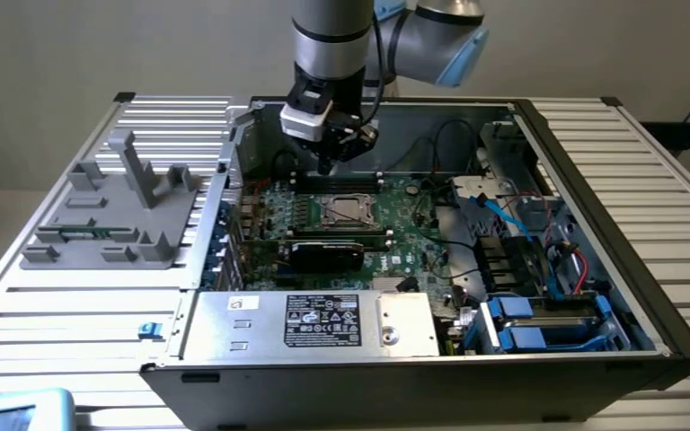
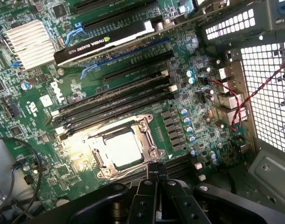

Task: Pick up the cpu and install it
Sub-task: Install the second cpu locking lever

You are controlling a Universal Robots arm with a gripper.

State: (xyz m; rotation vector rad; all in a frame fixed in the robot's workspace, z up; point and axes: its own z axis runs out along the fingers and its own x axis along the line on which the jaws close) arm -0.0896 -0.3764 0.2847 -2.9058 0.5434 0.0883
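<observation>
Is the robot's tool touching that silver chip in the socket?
Apart. In the wrist view, the shut tool sits beyond the socket frame, with the frame's metal edge between its tip and the chip.

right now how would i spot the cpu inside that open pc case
Find the green motherboard in the open computer case. Above the black graphics card sits a metal socket frame; the cpu is the flat silver-beige square inside it, the only plain shiny plate among dark slots.
</observation>
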